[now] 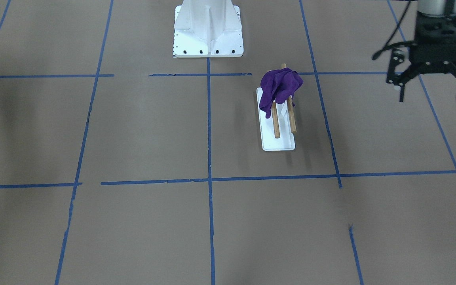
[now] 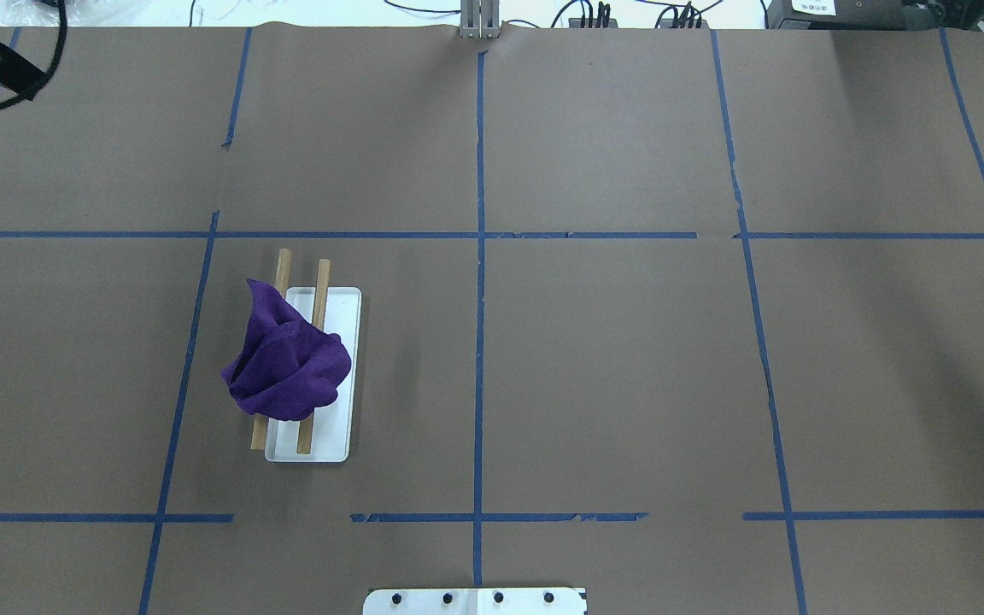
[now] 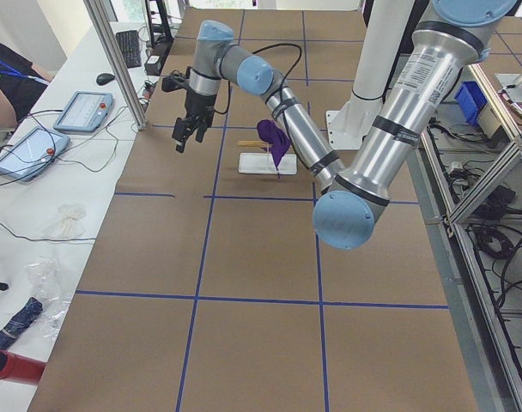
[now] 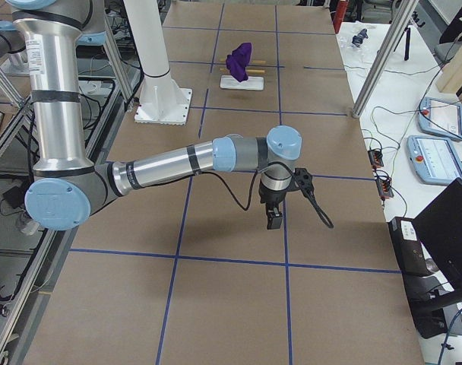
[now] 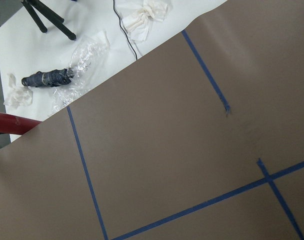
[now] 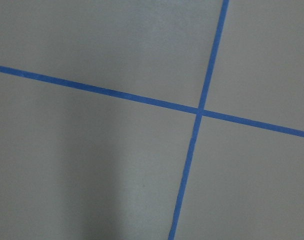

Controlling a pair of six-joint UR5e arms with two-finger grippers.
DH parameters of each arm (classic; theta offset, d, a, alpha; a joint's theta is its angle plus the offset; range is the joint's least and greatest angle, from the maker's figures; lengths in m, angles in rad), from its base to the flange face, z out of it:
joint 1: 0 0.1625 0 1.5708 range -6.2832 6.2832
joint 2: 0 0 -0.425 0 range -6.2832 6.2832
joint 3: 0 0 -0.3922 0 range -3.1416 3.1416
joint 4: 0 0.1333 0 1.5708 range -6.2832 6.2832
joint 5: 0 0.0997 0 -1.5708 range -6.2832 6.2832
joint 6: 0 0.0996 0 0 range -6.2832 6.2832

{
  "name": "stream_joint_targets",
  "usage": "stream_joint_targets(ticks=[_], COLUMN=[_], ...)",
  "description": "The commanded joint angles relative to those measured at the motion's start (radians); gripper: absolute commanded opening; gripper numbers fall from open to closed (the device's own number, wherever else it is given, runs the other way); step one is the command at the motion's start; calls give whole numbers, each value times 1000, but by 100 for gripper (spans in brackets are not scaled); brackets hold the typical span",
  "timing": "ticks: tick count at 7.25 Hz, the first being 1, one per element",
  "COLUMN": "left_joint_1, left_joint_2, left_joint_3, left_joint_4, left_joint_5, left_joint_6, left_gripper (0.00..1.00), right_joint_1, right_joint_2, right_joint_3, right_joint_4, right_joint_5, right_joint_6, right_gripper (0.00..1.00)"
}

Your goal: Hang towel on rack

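Note:
A purple towel lies bunched over the rack, draped across its two wooden rods near the robot-side end, one flap hanging down. In the overhead view the towel covers the middle of the rods over the rack's white base. My left gripper hangs open and empty above the table, well off to the side of the rack. My right gripper shows only in the exterior right view, low over the table far from the rack; I cannot tell whether it is open or shut.
The large white pedestal stands at the robot's side of the table. Blue tape lines grid the brown table cover. Plastic wrap and a dark bundle lie beyond the table's edge. Tablets sit on the side bench.

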Motion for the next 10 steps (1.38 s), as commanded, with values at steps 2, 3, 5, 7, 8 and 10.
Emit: stream_joint_targets(ticks=[2,3,5,7,8,10], left_joint_1=[-147,-209,-271,-287,-287,-287], left_joint_2=[166,203,249,321,338,340], left_joint_3=[227,299,486,539,528,452], left_joint_4=[-198,-249,-336,-412,-410,-395], left_joint_5=[-247,-283,-331,-334,-334,-334], left_joint_6=[100,102,126,131,117,27], left_gripper=[100,100,100,100,100,100], right_joint_1=[76,76,76,76,76,76], right_joint_2=[-34,-37,-48,-51,-52,-52], right_joint_3=[-167,-201,-201,-216,-221,-229], right_joint_4=[245,302,310,310,310,309], right_joint_5=[71,78,81,81,84,91], right_joint_6=[-8,-2,70,81,81,81], right_gripper=[100,100,100,100,100,100])
